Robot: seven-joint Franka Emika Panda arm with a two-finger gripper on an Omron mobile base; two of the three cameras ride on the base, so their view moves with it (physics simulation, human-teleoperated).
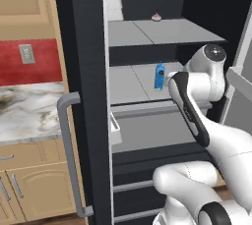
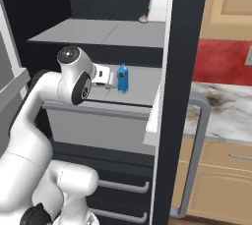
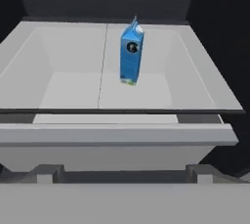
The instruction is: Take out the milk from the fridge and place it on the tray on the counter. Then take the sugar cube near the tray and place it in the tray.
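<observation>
the milk [image 3: 132, 52] is standing upright on the middle shelf of the open fridge [image 1: 88, 47], untouched; the gripper [image 2: 109, 77] is hovering just before it, jaws spread wide apart.

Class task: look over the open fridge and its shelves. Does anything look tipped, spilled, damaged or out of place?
Nothing stands out. The milk stands upright on the middle shelf, unspilled, and the fridge door is open.

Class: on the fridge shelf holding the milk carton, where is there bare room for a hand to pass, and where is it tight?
The shelf is bare left and right of the milk, and in front of it up to the front lip. It is tighter behind the carton, toward the back wall.
</observation>
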